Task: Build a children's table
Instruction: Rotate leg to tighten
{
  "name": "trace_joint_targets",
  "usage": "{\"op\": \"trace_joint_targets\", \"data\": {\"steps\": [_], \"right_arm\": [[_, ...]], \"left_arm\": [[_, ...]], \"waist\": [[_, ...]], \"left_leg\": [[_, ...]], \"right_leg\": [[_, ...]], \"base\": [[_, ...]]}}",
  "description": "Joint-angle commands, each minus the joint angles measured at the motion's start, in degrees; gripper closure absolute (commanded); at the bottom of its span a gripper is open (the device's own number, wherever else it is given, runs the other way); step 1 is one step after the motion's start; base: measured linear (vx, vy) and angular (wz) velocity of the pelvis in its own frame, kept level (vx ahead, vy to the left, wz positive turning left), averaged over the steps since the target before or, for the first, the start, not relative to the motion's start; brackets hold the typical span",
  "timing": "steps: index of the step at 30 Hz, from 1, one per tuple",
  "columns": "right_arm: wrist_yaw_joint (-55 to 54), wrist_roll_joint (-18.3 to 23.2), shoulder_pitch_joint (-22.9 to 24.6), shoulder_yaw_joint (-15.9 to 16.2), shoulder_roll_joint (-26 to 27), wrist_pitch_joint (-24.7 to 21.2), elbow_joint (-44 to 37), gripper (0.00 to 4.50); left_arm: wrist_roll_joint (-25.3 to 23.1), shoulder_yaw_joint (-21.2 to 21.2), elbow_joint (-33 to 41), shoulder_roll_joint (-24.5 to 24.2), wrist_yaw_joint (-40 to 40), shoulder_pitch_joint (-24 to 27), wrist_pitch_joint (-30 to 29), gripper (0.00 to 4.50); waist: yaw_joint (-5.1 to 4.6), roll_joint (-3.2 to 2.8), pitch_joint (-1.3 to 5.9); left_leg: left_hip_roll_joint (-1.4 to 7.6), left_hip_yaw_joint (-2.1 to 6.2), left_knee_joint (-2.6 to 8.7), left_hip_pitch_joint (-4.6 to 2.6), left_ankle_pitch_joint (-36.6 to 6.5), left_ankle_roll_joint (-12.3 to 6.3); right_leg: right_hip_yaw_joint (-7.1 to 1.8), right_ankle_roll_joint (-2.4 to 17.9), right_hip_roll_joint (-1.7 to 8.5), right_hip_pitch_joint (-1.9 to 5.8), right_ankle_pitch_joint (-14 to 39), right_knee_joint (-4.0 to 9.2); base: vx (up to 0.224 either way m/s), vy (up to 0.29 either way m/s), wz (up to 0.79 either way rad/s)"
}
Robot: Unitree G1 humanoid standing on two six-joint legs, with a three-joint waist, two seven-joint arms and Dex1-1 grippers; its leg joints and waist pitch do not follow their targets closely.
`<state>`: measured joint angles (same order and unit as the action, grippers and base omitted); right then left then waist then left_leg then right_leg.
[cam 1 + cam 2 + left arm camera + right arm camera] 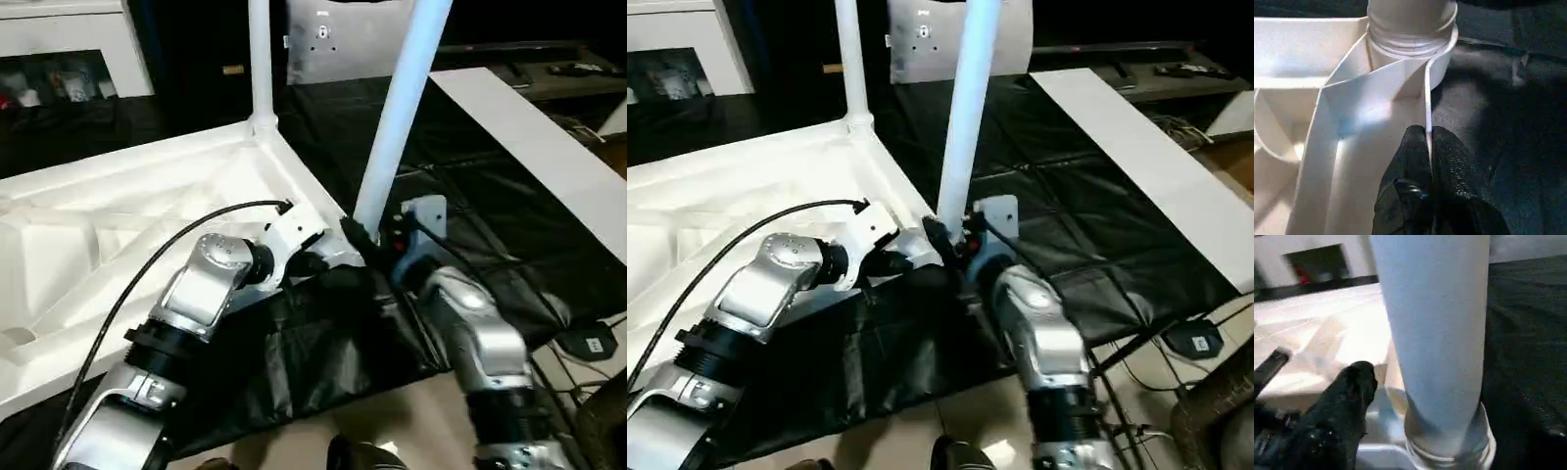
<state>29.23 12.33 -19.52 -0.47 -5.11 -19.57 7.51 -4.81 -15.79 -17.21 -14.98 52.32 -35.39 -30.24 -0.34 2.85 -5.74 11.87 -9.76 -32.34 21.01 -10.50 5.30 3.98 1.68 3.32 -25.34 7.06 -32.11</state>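
The children's table top (118, 225) lies upside down on a black cloth, its ribbed underside facing up. Two white legs stand in corner sockets: one at the far corner (260, 59), one at the near corner (402, 108). My left gripper (1427, 134) is shut on the thin rim wall of the top, just short of the near corner socket (1413, 44). My right gripper (364, 235) sits at the base of the near leg (1430, 333). One black finger (1347, 401) stands beside the leg with a gap between them; the other finger is on the other side of the leg.
A long flat white board (549, 147) lies on the black cloth (470, 196) to the right. A white-grey panel (333, 39) stands at the back, a white cabinet (69, 39) at the back left. Cables and a plug (588, 343) lie on the floor at the right.
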Motion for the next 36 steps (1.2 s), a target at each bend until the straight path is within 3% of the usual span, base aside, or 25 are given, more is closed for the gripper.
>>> {"op": "trace_joint_targets", "data": {"steps": [1, 5, 7, 10, 15, 16, 17, 18, 23, 24, 26, 29, 36], "right_arm": [[5.54, 2.16, 1.53, 0.88, -2.73, -1.9, -2.41, 0.59], [13.5, 4.52, 2.6, 1.4, -7.93, -3.25, -4.6, 0.21], [24.74, 7.56, 2.95, 3.0, -14.44, -3.49, -6.12, 0.1], [29.46, 7.91, 2.06, 3.8, -17.44, -2.83, -5.33, 0.05], [40.81, 7.16, -0.81, 7.69, -22.46, -0.5, -1.72, 0.05], [43.54, 7.26, -1.71, 8.63, -23.27, -0.59, -0.78, 0.33], [44.36, 7.45, -2.02, 8.99, -23.66, -0.57, -0.42, 0.33], [45.0, 7.45, -2.49, 9.4, -23.91, -0.5, 0.15, 0.33], [48.29, 7.32, -4.46, 11.44, -23.84, -0.38, 2.52, 0.79], [49.48, 7.37, -5.08, 12.17, -23.73, -0.05, 3.53, 0.79], [50.16, 7.39, -5.43, 12.6, -23.64, 0.03, 4.13, 1.11], [51.26, 7.18, -5.94, 13.18, -23.31, 0.13, 4.86, 1.23], [52.47, 7.39, -6.35, 13.85, -23.4, 0.12, 5.46, 1.85]], "left_arm": [[2.81, 0.23, 1.06, -0.41, 3.21, 0.26, 3.51, 4.5], [3.32, -0.19, 0.76, -2.42, 6.13, 0.56, 5.63, 4.5], [4.01, -1.44, 0.1, -4.97, 11.64, 0.98, 10.11, 4.5], [4.58, -2.54, -0.12, -6.74, 15.5, 1.19, 11.61, 4.5], [4.17, -6.1, -1.83, -11.66, 24.99, 1.05, 19.45, 4.5], [4.18, -6.51, -2.27, -12.5, 26.8, 0.79, 20.75, 4.5], [4.26, -6.57, -2.52, -12.71, 27.54, 0.71, 21.35, 4.5], [4.23, -6.79, -2.65, -13.1, 28.46, 0.61, 21.99, 4.5], [3.8, -8.19, -3.42, -14.54, 31.86, -0.09, 24.85, 4.5], [3.75, -8.64, -4.12, -14.7, 32.67, -0.48, 26.13, 4.5], [3.73, -8.77, -4.53, -14.69, 33.07, -0.72, 26.76, 4.5], [3.77, -8.73, -5.22, -14.57, 33.88, -1.08, 27.68, 4.5], [3.84, -8.83, -6.08, -14.41, 34.22, -1.43, 28.65, 4.5]], "waist": [[0.35, 0.06, 4.19], [0.66, -0.01, 4.14], [1.06, 0.02, 4.08], [1.2, 0.06, 4.13], [1.81, 0.08, 4.12], [2.22, -0.13, 4.08], [2.16, 0.18, 4.03], [2.49, 0.09, 3.96], [3.01, 0.22, 4.36], [3.05, 0.56, 4.23], [3.28, 0.54, 4.08], [3.42, 0.68, 3.99], [3.39, 0.83, 3.98]], "left_leg": [[0.7, -0.42, 2.92, 0.11, -6.24, -6.13], [0.73, -0.45, 2.85, -0.05, -7.31, -6.7], [0.73, -0.42, 2.77, 0.01, -8.22, -7.13], [0.78, -0.42, 2.75, -0.09, -8.52, -6.81], [1.17, -0.42, 2.68, -0.63, -9.1, -6.41], [1.23, -0.48, 2.65, -0.96, -9.58, -6.15], [1.31, -0.59, 2.72, -1.04, -9.8, -6.05], [1.4, -0.59, 2.75, -1.24, -10.32, -5.68], [1.36, -0.44, 2.67, -0.74, -8.17, -5.22], [1.31, -0.54, 2.66, -0.59, -8.11, -5.15], [1.27, -0.53, 2.56, -0.65, -9.39, -4.55], [1.3, -0.36, 2.59, -0.61, -10.6, -3.63], [1.27, -0.33, 2.56, -0.61, -10.52, -3.51]], "right_leg": [[-2.58, 9.82, 3.53, 4.52, 14.63, 2.88], [-2.5, 10.04, 3.49, 4.57, 15.89, 3.11], [-2.47, 9.17, 3.57, 4.65, 17.93, 3.3], [-2.4, 8.91, 3.59, 4.36, 19.89, 3.38], [-2.56, 9.96, 3.75, 3.97, 19.68, 3.09], [-2.57, 10.46, 3.73, 3.67, 19.49, 3.09], [-2.64, 10.63, 3.63, 3.62, 19.34, 3.09], [-2.68, 10.94, 3.74, 3.52, 19.79, 3.08], [-2.65, 11.33, 3.96, 4.12, 17.4, 2.39], [-2.69, 11.03, 3.96, 4.13, 17.53, 2.45], [-2.73, 10.01, 4.03, 3.89, 20.73, 2.71], [-2.71, 9.49, 4.04, 3.87, 22.69, 2.7], [-2.72, 9.15, 3.96, 3.81, 23.01, 2.7]], "base": [[0.0, 0.0, 0.0], [0.0, 0.0, 0.0], [0.0, 0.0, 0.0], [0.0, 0.0, 0.0], [0.0, 0.0, 0.0], [0.0, 0.0, 0.0], [0.0, 0.0, 0.0], [0.0, 0.0, 0.0], [0.0, 0.0, 0.0], [0.0, 0.0, 0.0], [0.0, 0.0, 0.0], [0.0, 0.0, 0.0], [0.0, 0.0, 0.0]]}}
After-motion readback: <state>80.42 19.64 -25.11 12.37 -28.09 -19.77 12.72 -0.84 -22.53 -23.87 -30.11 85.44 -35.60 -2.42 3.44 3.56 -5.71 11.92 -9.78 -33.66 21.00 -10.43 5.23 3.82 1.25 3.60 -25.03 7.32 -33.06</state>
